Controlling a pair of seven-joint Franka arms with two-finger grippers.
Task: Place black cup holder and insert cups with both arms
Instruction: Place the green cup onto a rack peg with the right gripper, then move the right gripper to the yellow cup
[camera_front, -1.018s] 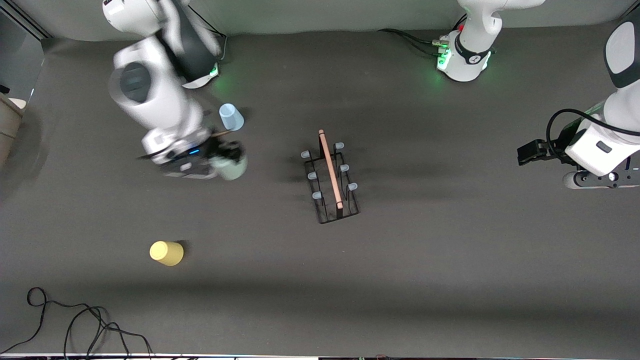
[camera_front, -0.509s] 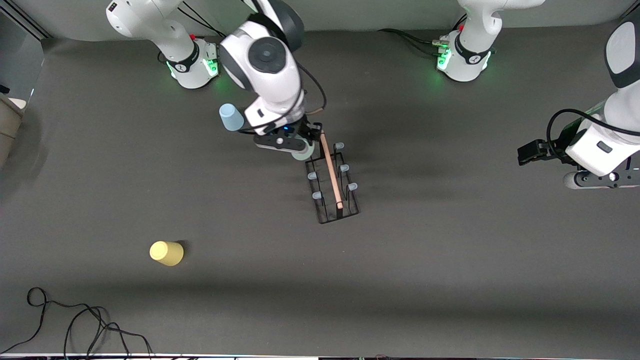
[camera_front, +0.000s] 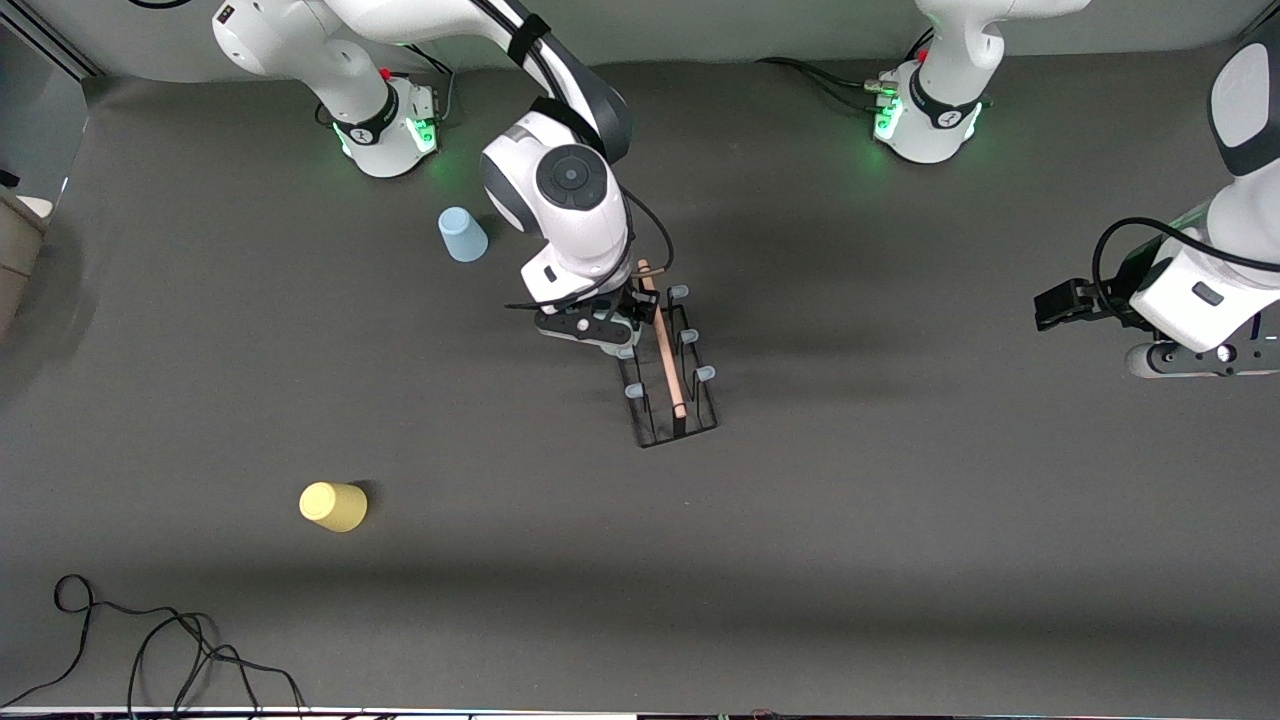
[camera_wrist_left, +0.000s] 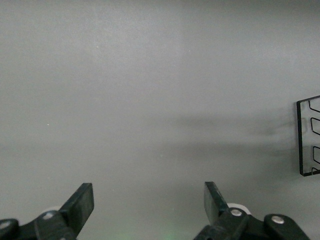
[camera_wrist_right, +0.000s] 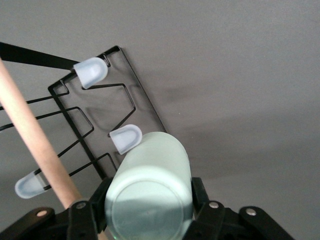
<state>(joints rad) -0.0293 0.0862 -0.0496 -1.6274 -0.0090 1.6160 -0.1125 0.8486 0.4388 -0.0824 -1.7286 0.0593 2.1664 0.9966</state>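
The small yellow plastic tumbler (camera_front: 333, 506) sits mouth-down on the dark grey tabletop (camera_front: 900, 520), toward the right arm's end and nearest the front camera, waiting its turn. The pale blue plastic tumbler (camera_front: 463, 235) is upside down too, close to the right arm's base.

Now the action: the right pincer (camera_front: 627, 322) is clamped shut on the pale sage green plastic tumbler (camera_wrist_right: 149, 196), held base toward the wrist camera so its open mouth faces down, presumably to slip over a prong. It hovers over the black wire cup holder with the light wooden rod handle (camera_front: 662, 358), at the end nearer the robots, right beside 1 pale blue-grey prong cap (camera_wrist_right: 125, 138). The holder stands mid-tabletop, which looks chosen so both arms can reach it.

The left pincer (camera_wrist_left: 149, 200) waits over bare tabletop at the left arm's end, jaws spread wide, holding nothing.

No brand, label or writing is readable anywhere.
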